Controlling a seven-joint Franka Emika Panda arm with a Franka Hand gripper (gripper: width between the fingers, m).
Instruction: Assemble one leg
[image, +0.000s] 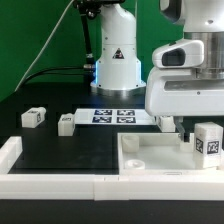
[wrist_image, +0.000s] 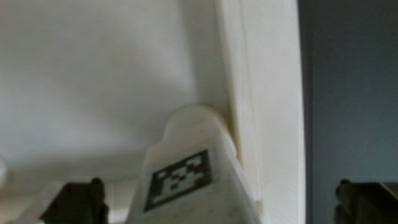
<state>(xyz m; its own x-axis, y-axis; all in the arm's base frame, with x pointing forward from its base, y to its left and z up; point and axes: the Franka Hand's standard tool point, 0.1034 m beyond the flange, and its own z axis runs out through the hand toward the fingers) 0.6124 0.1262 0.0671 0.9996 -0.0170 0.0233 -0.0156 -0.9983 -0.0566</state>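
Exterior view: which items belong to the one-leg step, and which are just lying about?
In the job:
- tagged leg at the square part
- large white square part
- tool, open

Lying about:
- far-left leg
- second loose leg
- marker board
- border bar

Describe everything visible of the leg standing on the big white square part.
The leg is a small, stubby white block, plastic by its look, with a black-and-white square tag on the face toward the camera. It stands upright on the large white square part, near its corner on the exterior view's right. The gripper is right beside it; whether the fingers touch it cannot be told.
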